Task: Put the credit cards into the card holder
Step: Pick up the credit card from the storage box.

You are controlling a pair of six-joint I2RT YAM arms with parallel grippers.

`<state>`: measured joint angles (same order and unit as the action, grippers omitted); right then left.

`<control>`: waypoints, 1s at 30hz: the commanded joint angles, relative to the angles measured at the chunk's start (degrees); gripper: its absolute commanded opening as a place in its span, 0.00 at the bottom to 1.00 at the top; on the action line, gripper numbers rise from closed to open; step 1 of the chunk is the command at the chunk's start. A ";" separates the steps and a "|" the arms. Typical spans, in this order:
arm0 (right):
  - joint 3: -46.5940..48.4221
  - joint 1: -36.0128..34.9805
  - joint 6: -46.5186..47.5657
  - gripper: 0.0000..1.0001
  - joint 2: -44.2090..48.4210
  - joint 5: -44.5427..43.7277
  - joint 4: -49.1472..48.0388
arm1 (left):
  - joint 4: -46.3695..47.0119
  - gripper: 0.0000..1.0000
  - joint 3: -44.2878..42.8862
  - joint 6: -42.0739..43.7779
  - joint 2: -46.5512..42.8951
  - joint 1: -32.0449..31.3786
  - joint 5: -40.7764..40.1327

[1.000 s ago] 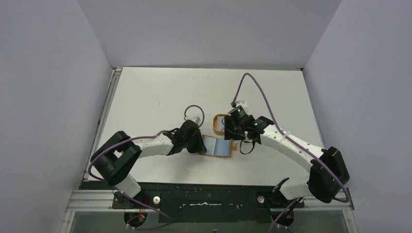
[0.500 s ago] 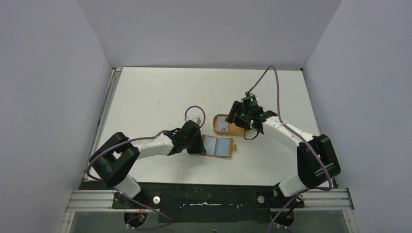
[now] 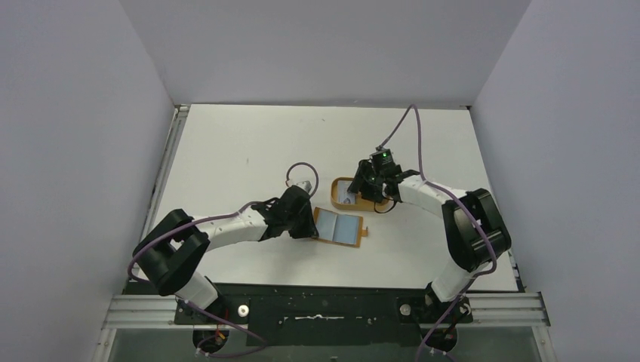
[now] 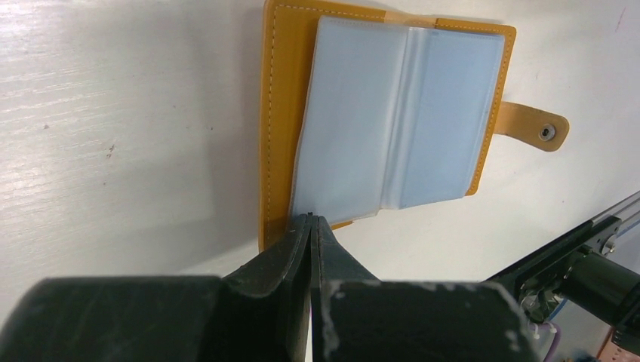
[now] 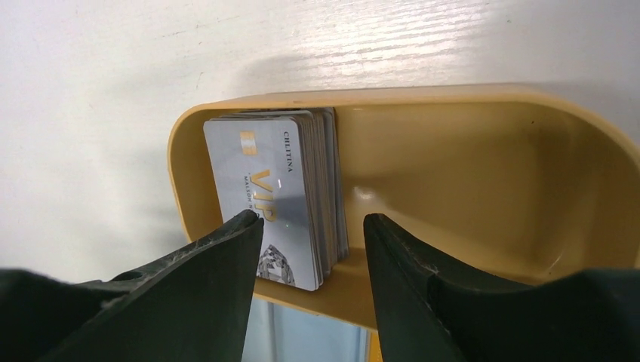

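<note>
The card holder (image 3: 340,227) lies open on the table, tan-orange leather (image 4: 275,113) with clear inner sleeves and a snap tab (image 4: 540,128). My left gripper (image 4: 311,219) (image 3: 310,224) is shut, its tips touching the holder's near edge at a sleeve corner; I see nothing pinched between them. The credit cards (image 5: 264,162) stand as a stack, a silvery VIP card on top, at the left end of an orange tray (image 5: 483,166). My right gripper (image 5: 313,226) (image 3: 362,183) hangs open just above the stack, one finger over the top card and the other over the empty tray beside it, gripping nothing.
The orange oval tray (image 3: 370,201) sits just beyond the holder, right of centre. Purple cables loop above both wrists. Grey walls enclose the table on the left, back and right. A metal rail runs along the near edge.
My right arm has swung away from the holder, back, and now hovers over the cards in the tray. The left gripper has stayed shut at the holder's edge.
</note>
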<state>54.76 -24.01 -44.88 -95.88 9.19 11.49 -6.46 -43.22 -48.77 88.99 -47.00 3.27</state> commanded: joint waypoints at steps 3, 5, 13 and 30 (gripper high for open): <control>1.84 0.99 0.24 0.50 -1.16 1.42 -3.62 | -0.42 0.00 -2.91 1.39 -2.00 -0.28 -0.90; 1.71 1.18 0.40 0.48 -1.41 1.65 -3.58 | -0.61 0.00 -3.08 1.40 -1.80 -0.29 -0.96; -1.54 3.37 -0.52 0.39 0.34 3.66 -6.22 | -0.91 0.00 -3.45 1.40 -1.31 -0.34 -1.07; -1.63 4.15 0.39 0.52 -0.49 10.23 -9.72 | -0.58 0.00 -3.18 1.05 -1.22 -0.30 -1.02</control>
<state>50.78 -19.90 -45.30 -96.12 18.04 3.81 -7.77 -44.18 -48.58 88.92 -47.11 2.92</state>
